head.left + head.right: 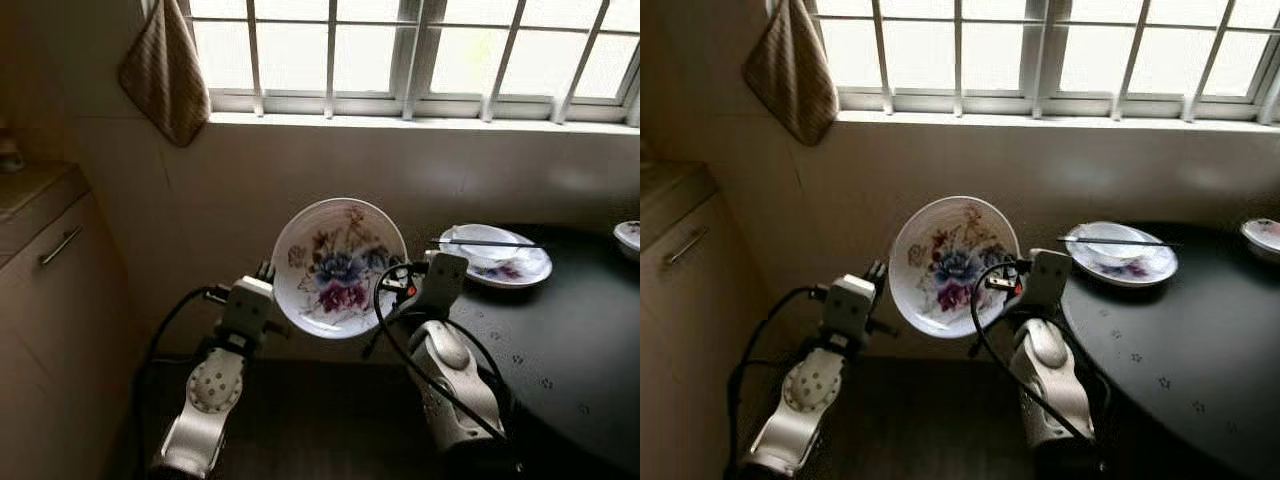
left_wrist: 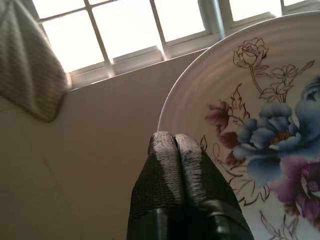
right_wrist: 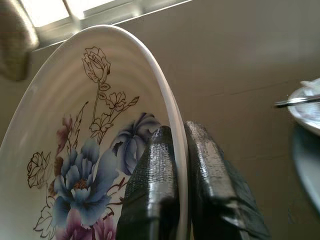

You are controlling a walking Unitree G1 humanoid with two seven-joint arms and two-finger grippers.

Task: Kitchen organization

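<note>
The flowered plate is held up on edge in the air between the two arms, its rim pinched by the right gripper; it looks like glazed ceramic, so probably stiff, fairly heavy, slippery and breakable, and the rim is the sensible place to hold it. The right wrist view shows one finger on each face of the rim. The left wrist view shows the left gripper clenched on nothing just beside the plate's edge, while the head views show another plate with chopsticks on the dark bench beyond the right gripper.
</note>
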